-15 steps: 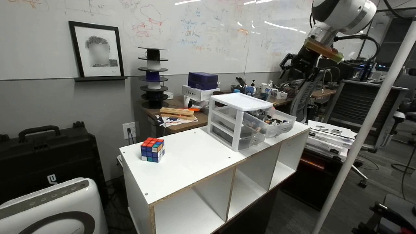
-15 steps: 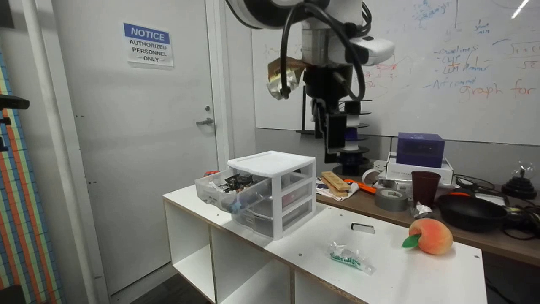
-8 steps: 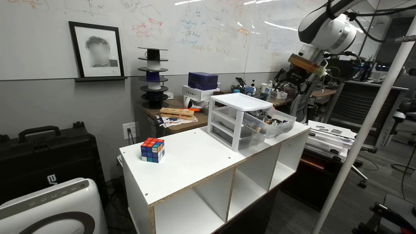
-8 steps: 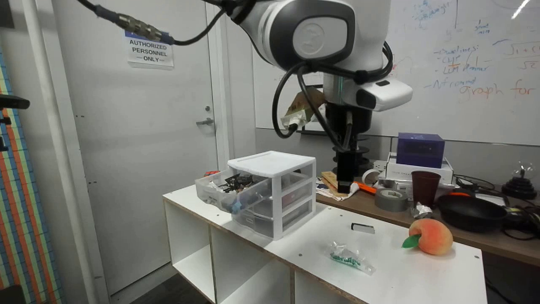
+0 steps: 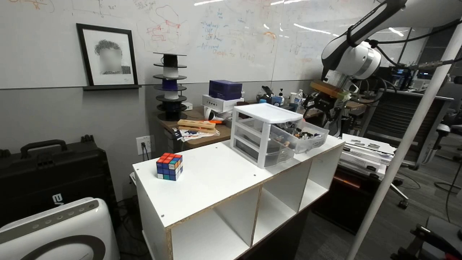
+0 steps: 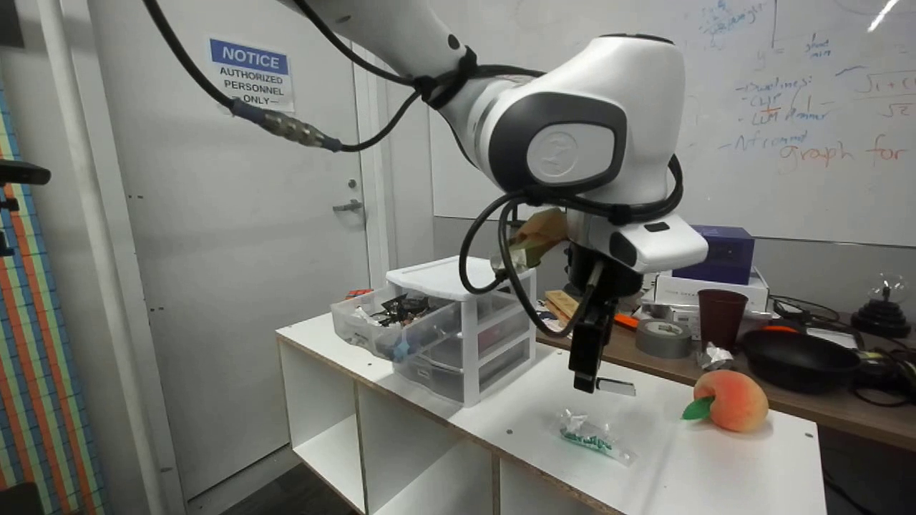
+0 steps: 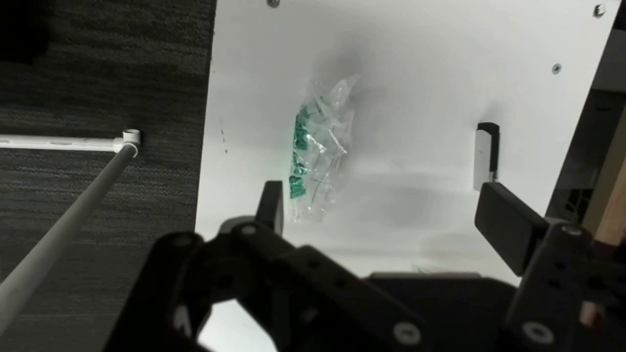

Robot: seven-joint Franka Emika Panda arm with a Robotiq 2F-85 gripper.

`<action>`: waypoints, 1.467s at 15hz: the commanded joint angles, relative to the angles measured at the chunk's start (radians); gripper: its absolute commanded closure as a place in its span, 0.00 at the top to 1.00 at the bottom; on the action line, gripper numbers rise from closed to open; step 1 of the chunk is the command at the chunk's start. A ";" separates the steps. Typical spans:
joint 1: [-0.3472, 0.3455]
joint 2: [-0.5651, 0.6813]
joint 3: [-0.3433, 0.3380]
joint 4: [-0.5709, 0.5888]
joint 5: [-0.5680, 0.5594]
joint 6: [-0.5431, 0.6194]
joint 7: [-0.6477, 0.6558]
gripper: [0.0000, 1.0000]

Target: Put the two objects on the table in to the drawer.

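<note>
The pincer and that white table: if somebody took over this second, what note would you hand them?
Pincer: open, holding nothing, above the table.
On the table: a clear plastic wrapper with green markings, a small black-and-white item, a peach and a puzzle cube.
Drawer: pulled out, with odds and ends inside.
Done: the drawer stands open; none of those four is in it.
Left: put two in; which two are meant, the pictures don't settle.
</note>
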State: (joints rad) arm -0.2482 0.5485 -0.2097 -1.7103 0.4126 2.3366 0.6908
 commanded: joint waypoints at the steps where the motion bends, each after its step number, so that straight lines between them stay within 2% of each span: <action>1: -0.022 0.069 0.008 0.072 0.028 -0.014 0.032 1.00; 9: -0.025 0.165 0.015 0.146 0.007 -0.079 0.056 1.00; 10: -0.024 0.172 0.016 0.155 0.007 -0.092 0.061 0.81; 20: -0.009 0.196 -0.006 0.192 -0.051 -0.181 0.067 0.02; 22: 0.000 0.194 -0.011 0.188 -0.076 -0.172 0.066 0.00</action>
State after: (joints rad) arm -0.2654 0.7265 -0.2041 -1.5601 0.3747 2.1832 0.7361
